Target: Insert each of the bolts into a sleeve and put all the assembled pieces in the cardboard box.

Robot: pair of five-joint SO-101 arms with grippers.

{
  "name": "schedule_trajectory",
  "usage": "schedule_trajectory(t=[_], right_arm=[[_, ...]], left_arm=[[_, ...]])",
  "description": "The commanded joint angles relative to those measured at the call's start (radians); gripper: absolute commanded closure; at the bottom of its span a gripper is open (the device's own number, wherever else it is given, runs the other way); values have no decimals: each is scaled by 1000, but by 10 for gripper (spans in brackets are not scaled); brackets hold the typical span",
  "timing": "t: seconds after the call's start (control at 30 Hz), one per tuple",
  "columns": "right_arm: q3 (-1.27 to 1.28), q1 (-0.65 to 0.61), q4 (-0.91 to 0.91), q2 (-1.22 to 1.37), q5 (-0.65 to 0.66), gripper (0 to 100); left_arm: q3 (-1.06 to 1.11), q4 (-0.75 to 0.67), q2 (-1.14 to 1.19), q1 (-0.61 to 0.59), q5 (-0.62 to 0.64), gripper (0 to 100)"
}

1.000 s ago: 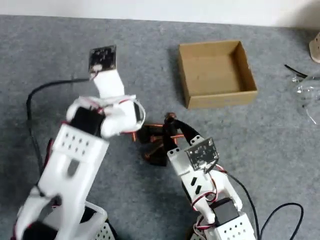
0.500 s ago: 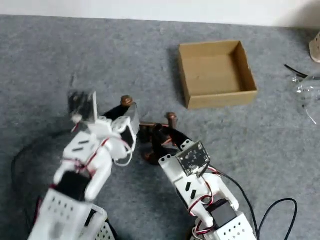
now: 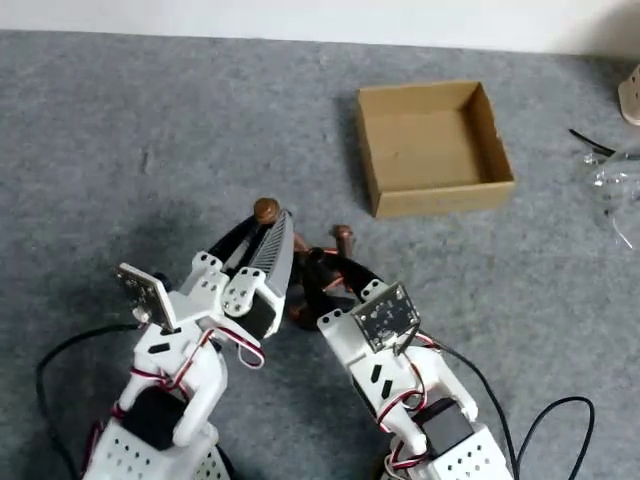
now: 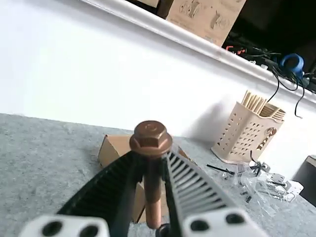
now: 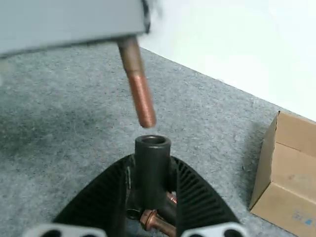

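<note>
My left end effector (image 4: 150, 157) pinches a copper bolt (image 4: 150, 140). My right wrist view shows the bolt's tip just above the black sleeve (image 5: 152, 148), which is clamped upright in my right end effector (image 5: 152, 160). From above, the cardboard box (image 3: 440, 198) shows only its bare floor.

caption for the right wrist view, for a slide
Right gripper holds a black sleeve upright, a copper bolt poised just above its open end, not yet inserted.

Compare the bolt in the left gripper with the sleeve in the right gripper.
The bolt is copper-coloured; the sleeve is dark. The bolt is a slim shank with a hex head; the sleeve is a wider hollow tube. The bolt hangs above the sleeve, not yet inside. Both stand roughly upright.
</note>
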Motion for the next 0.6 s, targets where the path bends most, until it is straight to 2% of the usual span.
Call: schedule_trajectory(t=[0.0, 0.1, 0.27, 0.4, 0.57], right_arm=[[131, -10, 1, -22, 14, 995], [131, -10, 1, -22, 14, 995], [131, -10, 1, -22, 14, 995], [133, -10, 1, -22, 15, 995], [134, -5, 1, -22, 15, 995]], left_arm=[[1, -66, -16, 18, -3, 996], [2, -64, -16, 38, -3, 996], [18, -32, -16, 145, -11, 996], [13, 34, -16, 153, -9, 996], [8, 41, -16, 145, -9, 996]])
